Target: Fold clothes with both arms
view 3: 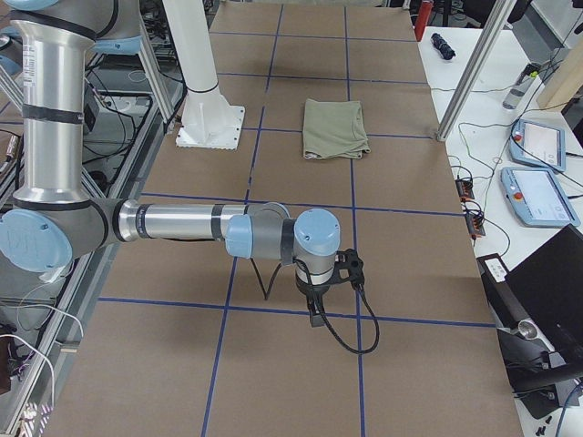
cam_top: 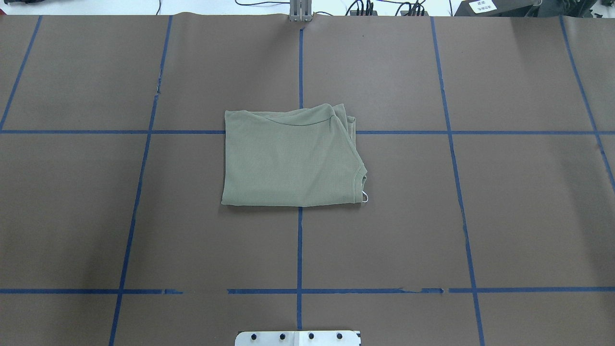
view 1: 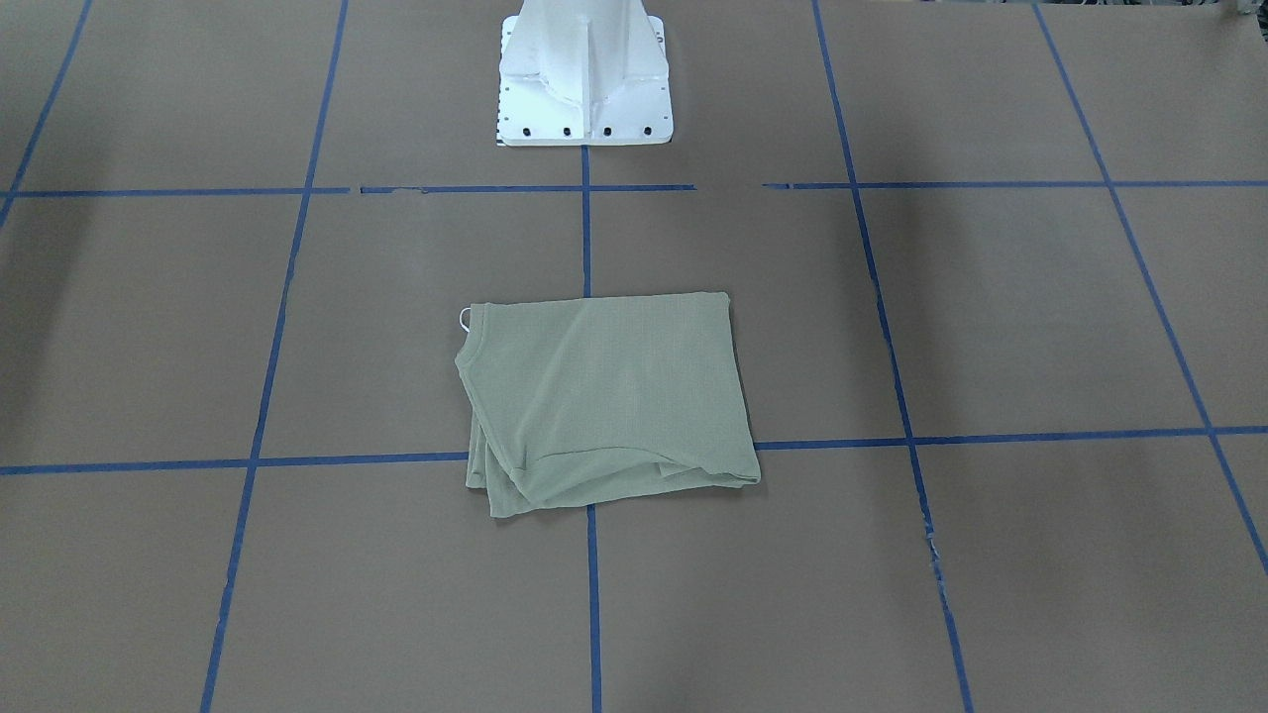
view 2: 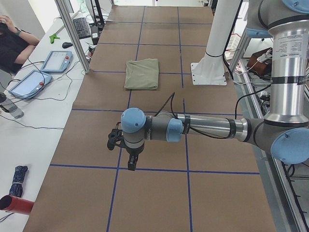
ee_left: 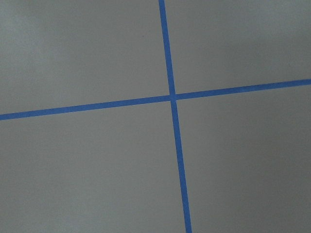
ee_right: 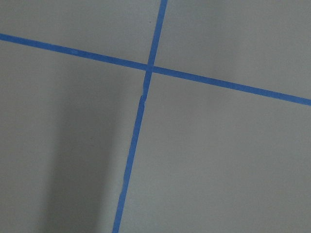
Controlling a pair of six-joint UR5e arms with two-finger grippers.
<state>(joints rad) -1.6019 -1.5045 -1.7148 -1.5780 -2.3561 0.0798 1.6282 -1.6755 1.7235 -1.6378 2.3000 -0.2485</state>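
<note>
The pale olive-green shirt (view 1: 604, 396) lies folded into a rough rectangle at the middle of the brown table (cam_top: 480, 216), with its collar and a small white loop (cam_top: 365, 197) at one corner. It also shows in the side views, shirt (view 2: 142, 73) and shirt (view 3: 334, 127). My left gripper (view 2: 131, 162) hangs over bare table far from the shirt, at the left end. At the opposite end my right gripper (view 3: 316, 314) also points down over bare table. I cannot tell whether either is open or shut. Both wrist views show only table and blue tape.
The white pedestal base (view 1: 584, 79) stands behind the shirt. Blue tape lines (cam_top: 299, 250) grid the table. A side bench carries teach pendants (view 2: 55, 62) and cables, with a person (view 2: 12, 43) seated there.
</note>
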